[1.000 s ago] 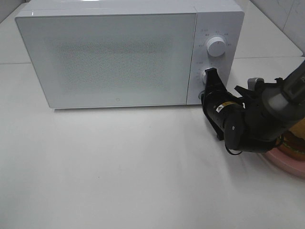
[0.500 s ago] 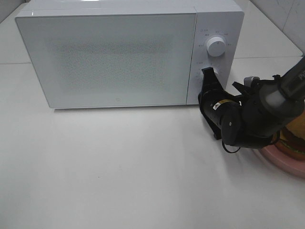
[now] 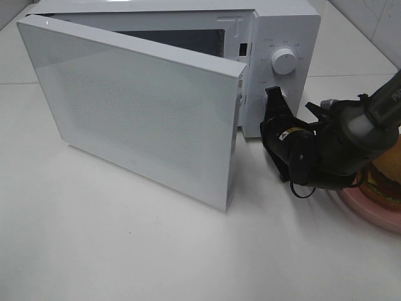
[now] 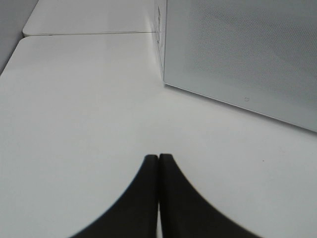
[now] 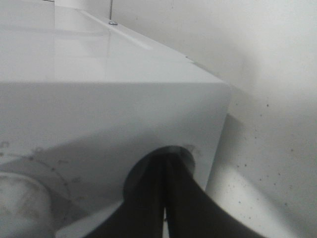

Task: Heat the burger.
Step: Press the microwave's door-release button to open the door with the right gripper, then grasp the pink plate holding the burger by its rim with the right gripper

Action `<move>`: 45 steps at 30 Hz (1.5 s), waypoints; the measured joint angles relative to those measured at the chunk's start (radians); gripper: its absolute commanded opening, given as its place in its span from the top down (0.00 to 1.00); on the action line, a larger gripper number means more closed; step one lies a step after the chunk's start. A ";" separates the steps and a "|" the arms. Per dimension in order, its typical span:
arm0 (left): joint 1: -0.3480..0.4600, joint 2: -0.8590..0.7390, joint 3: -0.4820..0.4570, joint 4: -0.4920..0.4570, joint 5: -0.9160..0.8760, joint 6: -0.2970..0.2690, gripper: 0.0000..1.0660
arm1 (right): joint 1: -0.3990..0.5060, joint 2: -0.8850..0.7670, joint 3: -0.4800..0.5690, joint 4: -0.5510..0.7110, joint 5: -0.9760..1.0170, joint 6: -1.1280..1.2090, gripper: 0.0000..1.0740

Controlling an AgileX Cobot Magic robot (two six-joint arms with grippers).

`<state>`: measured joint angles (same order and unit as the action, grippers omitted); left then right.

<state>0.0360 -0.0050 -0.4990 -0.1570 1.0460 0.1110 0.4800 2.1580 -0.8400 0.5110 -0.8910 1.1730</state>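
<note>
The white microwave [image 3: 285,25] sits at the back of the tabletop [image 3: 125,257] with its door [image 3: 138,119] hinged on the left and swung out at an angle, its free edge well clear of the cabinet and part of the dark cavity showing behind it. The right gripper [image 3: 274,95] has its black fingers pressed together, with nothing between them. Its tips rest against the lower part of the control panel, just below the round white dial [image 3: 284,61]. The right wrist view shows them at a round recess in the panel. The burger [image 3: 383,187] sits on a pink plate [image 3: 369,214] at the tabletop's right edge, partly hidden behind the right arm and outside the microwave. The left gripper [image 4: 158,157] is also closed and empty, above bare tabletop facing the open door.
</note>
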 measured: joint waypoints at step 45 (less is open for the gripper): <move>0.000 0.000 0.000 0.000 0.000 0.000 1.00 | -0.017 -0.262 0.322 -0.892 -0.152 -0.715 0.95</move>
<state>0.0360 -0.0050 -0.4990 -0.1570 1.0460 0.1110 0.4630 1.8960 -0.5180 -0.3810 -1.0430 0.4580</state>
